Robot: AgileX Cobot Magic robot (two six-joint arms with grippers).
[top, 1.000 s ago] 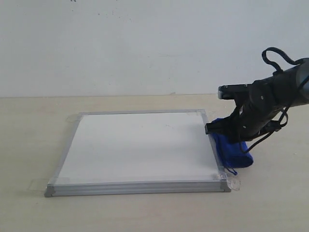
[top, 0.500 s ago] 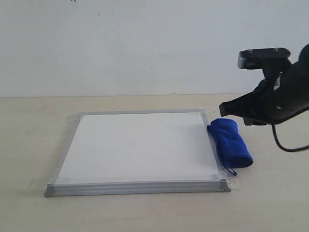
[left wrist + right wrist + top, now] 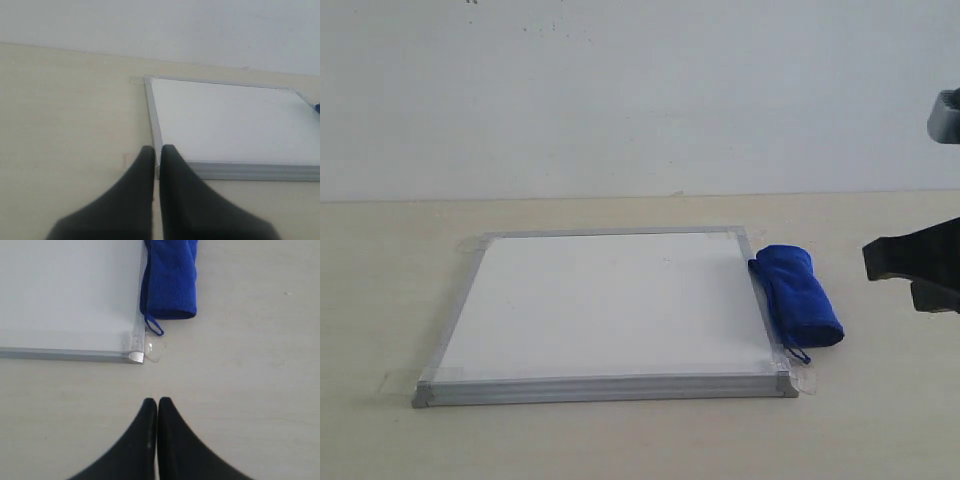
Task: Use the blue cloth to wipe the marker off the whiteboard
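Observation:
The whiteboard (image 3: 600,300) lies flat on the table, silver-framed, its face plain white. The marker is out of view in every frame. The blue cloth (image 3: 802,295) lies as a rolled bundle on the table against the board's right frame, its loop string (image 3: 154,326) trailing near the taped corner. My right gripper (image 3: 157,401) is shut and empty, raised over bare table apart from the cloth; in the exterior view it shows at the right edge (image 3: 870,262). My left gripper (image 3: 157,148) is shut on nothing, held above the table well back from the board.
Clear tape tabs (image 3: 155,351) stick out from the board's corners. The pale wooden table (image 3: 880,420) runs back to a white wall (image 3: 620,90). The left arm does not show in the exterior view.
My right arm has lifted away from the blue cloth and drawn back to the right edge of the exterior view. The cloth stays beside the board.

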